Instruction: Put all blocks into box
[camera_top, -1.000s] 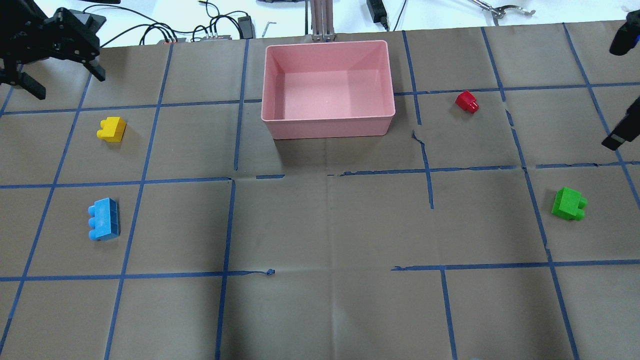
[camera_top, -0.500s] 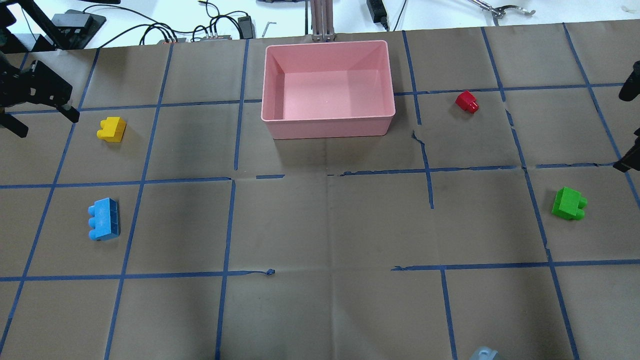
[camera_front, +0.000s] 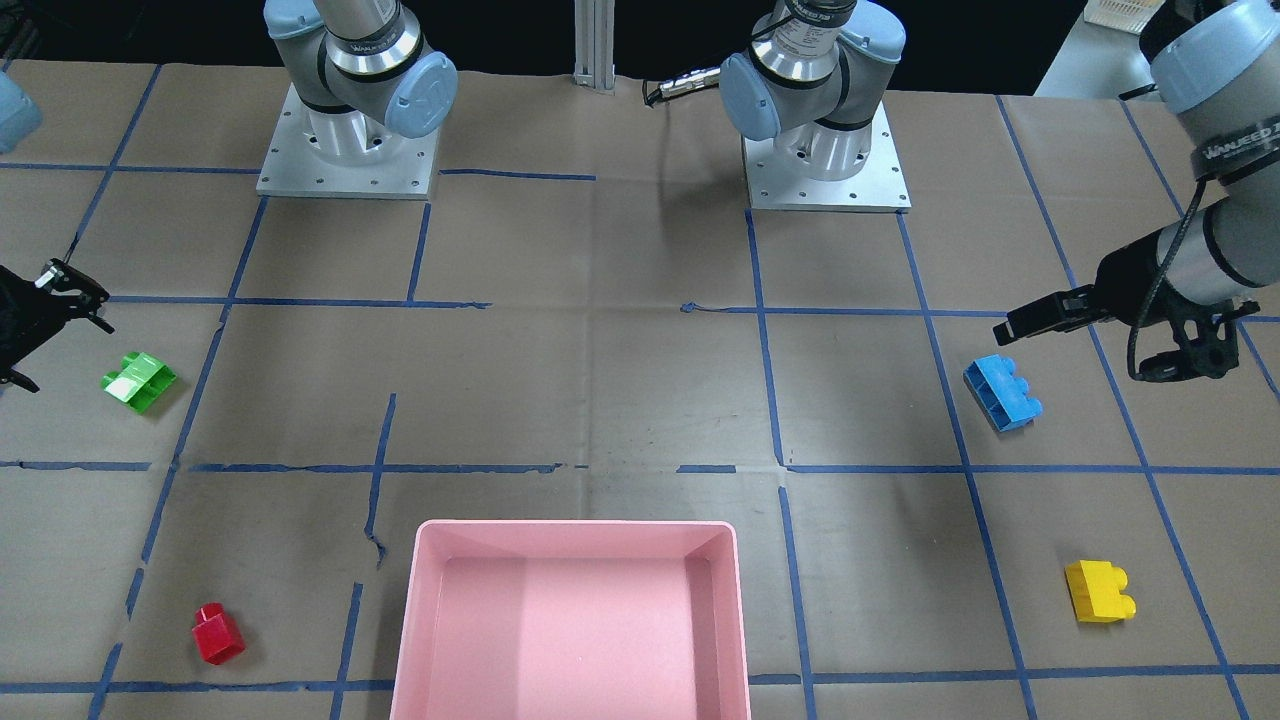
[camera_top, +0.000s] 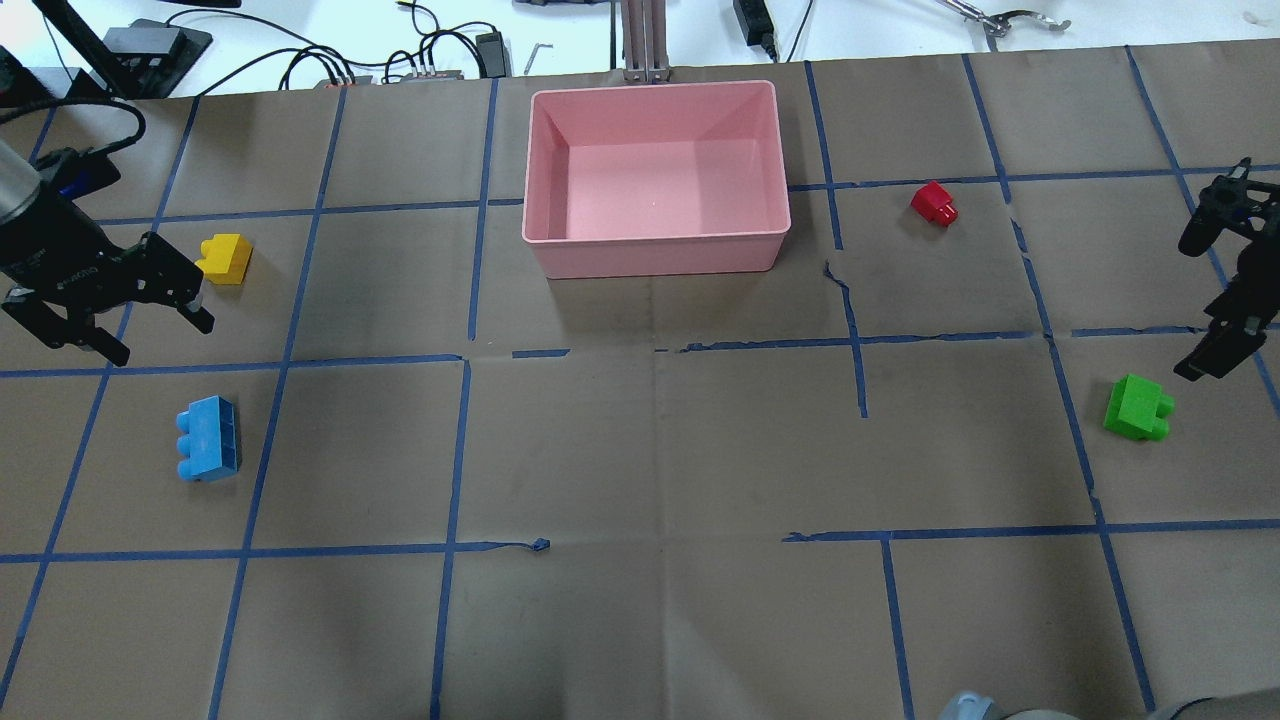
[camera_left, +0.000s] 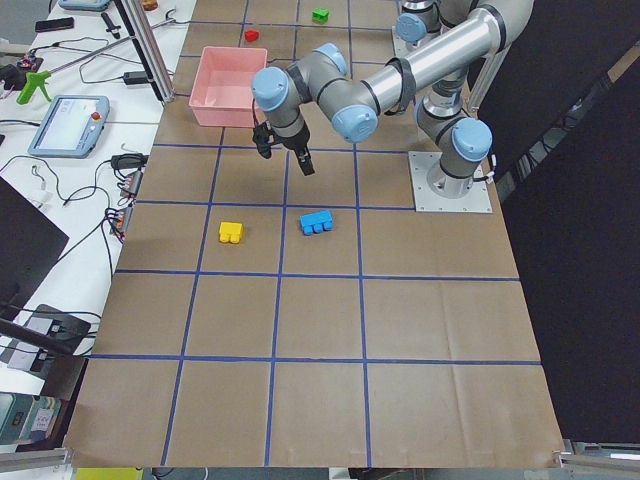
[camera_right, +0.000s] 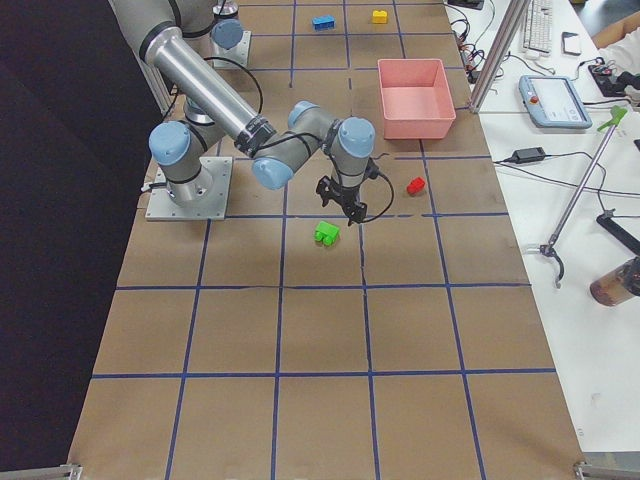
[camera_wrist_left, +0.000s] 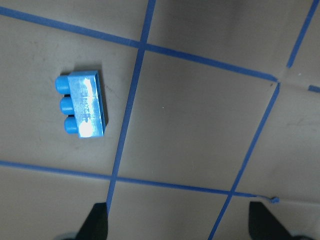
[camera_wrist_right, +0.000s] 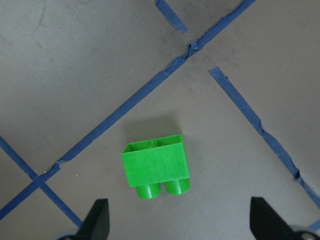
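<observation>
The blue brick (camera_top: 208, 438) lies at the near left and the yellow brick (camera_top: 225, 258) beyond it. The red brick (camera_top: 934, 203) lies right of the pink box (camera_top: 655, 240), which holds nothing. The green brick (camera_top: 1137, 406) lies at the right. My left gripper (camera_top: 160, 338) is open and empty, above the table between the yellow and blue bricks; its wrist view shows the blue brick (camera_wrist_left: 85, 103) ahead to the left. My right gripper (camera_top: 1192, 305) is open and empty, just beyond the green brick, which is centred in its wrist view (camera_wrist_right: 156, 166).
Blue tape lines grid the brown paper table cover. Cables and tools lie past the table's far edge (camera_top: 420, 60). The arm bases (camera_front: 825, 170) stand at the robot's side of the table.
My left gripper has moved from the far left corner toward the near side, between the yellow and blue bricks. My right gripper has come in from the right edge toward the green brick. No brick has moved.
</observation>
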